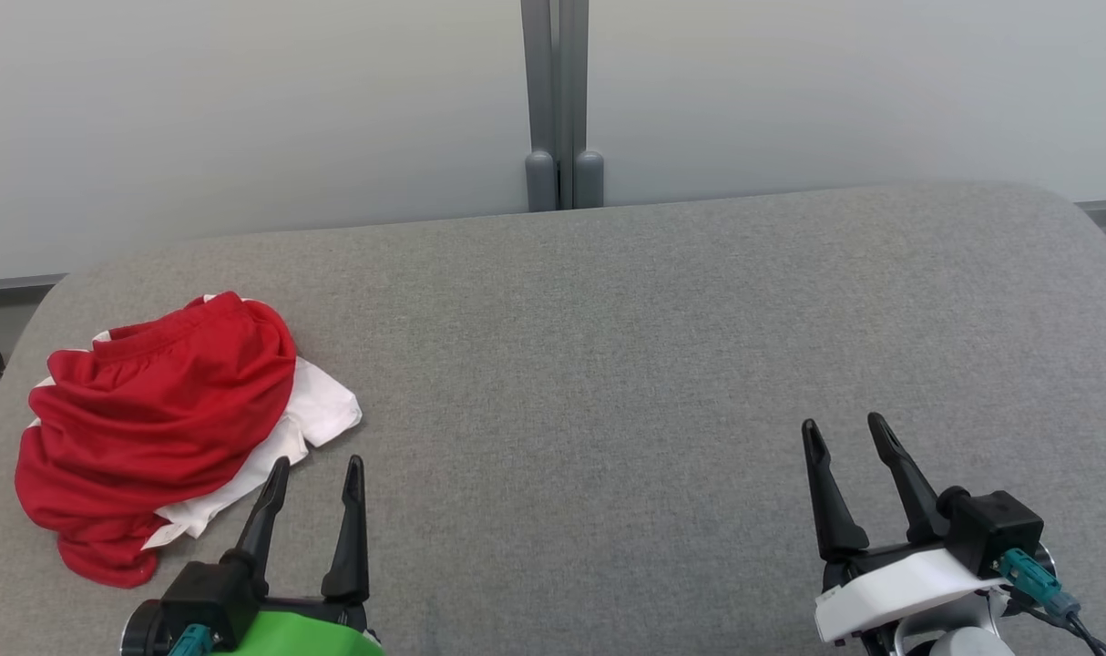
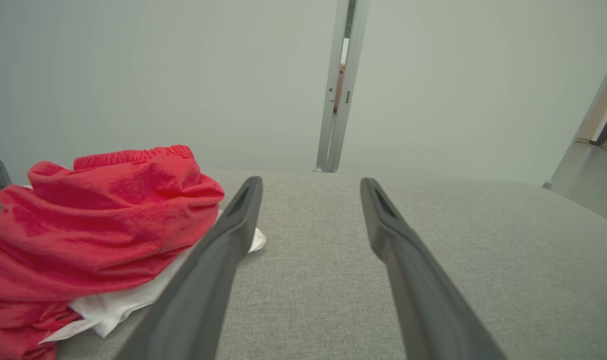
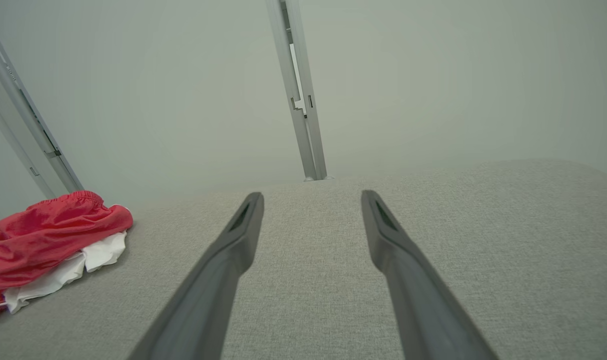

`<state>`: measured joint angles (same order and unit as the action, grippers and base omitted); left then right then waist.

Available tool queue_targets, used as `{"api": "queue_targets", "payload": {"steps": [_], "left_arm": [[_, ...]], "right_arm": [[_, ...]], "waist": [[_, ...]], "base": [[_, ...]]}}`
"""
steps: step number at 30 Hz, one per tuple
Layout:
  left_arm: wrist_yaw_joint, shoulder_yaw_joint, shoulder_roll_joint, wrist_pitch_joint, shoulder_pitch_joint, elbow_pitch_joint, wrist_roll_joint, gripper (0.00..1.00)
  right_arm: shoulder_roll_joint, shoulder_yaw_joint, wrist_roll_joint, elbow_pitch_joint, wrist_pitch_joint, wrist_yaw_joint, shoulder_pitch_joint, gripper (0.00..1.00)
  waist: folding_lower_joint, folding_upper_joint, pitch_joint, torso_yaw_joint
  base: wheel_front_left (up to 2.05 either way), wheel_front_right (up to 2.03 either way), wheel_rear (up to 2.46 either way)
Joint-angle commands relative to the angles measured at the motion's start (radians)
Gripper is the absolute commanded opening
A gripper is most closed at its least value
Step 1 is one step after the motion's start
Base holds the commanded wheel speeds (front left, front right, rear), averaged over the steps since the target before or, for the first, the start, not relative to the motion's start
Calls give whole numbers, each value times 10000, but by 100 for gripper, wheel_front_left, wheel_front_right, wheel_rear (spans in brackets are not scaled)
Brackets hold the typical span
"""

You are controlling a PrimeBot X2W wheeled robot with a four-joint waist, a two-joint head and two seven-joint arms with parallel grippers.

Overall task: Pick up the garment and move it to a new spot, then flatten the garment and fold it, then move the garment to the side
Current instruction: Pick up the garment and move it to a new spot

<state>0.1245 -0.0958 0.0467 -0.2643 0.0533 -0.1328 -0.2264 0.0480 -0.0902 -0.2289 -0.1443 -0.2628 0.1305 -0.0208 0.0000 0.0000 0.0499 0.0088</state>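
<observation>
Nearest you, your left tool (image 1: 317,461) and right tool (image 1: 843,423) both stand with fingers spread wide, holding nothing, low over a grey woven tabletop (image 1: 608,364) with rounded far corners. The garment (image 1: 152,419), red over white, lies crumpled near the tabletop's left edge, just beyond the left tool. Behind stands a pale wall (image 1: 243,109), split by a grey post (image 1: 558,91).

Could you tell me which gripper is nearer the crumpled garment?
The left gripper, beside the crumpled red-and-white fabric garment; the right gripper sits far across.
</observation>
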Motion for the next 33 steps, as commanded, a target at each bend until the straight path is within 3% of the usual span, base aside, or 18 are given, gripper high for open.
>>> {"api": "queue_targets", "payload": {"steps": [1,10,27,33], "left_arm": [[47,22,67,-3,133,3,-4,100],[-37,119,66,-3,194,46,-82,100],[-128,572,64,0,531,66,133,100],[-117,861,63,2,626,120,199,100]], "right_arm": [[42,-21,83,-19,-31,4,-137,100],[39,-78,133,33,-31,4,-296,100],[38,-331,-155,-67,-31,4,-253,100],[39,-435,-256,-106,-31,4,-291,100]], "waist": [[0,0,5,10],[0,0,-35,459],[0,0,194,2846],[0,0,219,3401]], "base": [[0,0,0],[0,0,0],[0,0,0],[0,0,0]]}}
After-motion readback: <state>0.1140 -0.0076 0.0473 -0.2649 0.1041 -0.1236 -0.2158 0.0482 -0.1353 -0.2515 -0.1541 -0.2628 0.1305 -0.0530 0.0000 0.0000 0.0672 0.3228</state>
